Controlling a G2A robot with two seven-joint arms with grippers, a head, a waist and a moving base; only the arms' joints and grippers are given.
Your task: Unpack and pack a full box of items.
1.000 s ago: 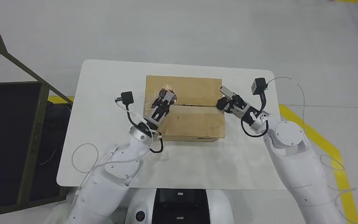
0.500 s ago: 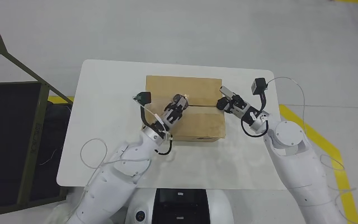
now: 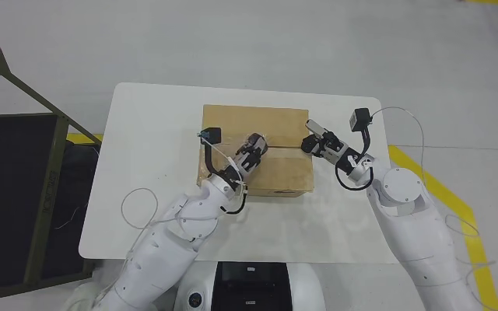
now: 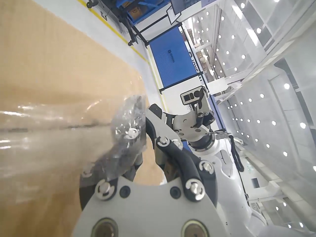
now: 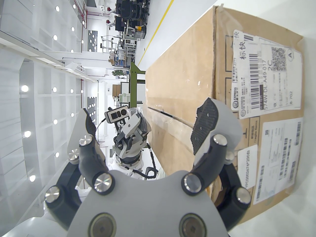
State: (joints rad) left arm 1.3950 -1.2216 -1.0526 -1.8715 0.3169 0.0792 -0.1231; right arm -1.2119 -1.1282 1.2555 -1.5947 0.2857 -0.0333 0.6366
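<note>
A closed cardboard box (image 3: 257, 124) lies in the middle of the white table, with clear tape (image 4: 49, 124) running along its top seam. My left gripper (image 3: 255, 145) sits on the seam near the box's middle. It is shut on crumpled clear tape (image 4: 128, 127) that wraps one finger, and its jaws are close together (image 4: 143, 117). My right gripper (image 3: 309, 142) is at the box's right end, open (image 5: 145, 124), with one pad (image 5: 205, 127) against the top edge of that end. The box's end face (image 5: 271, 134) carries shipping labels (image 5: 266, 75).
The white table (image 3: 148, 155) has bare surface on the left, at the front and behind the box. A dark green rack (image 3: 31, 194) stands off the table's left edge. The left gripper (image 5: 134, 119) appears farther along the seam in the right wrist view.
My left gripper has slid right along the top seam from the box's left part to its middle, with the tape on its fingers. The right arm has stayed still.
</note>
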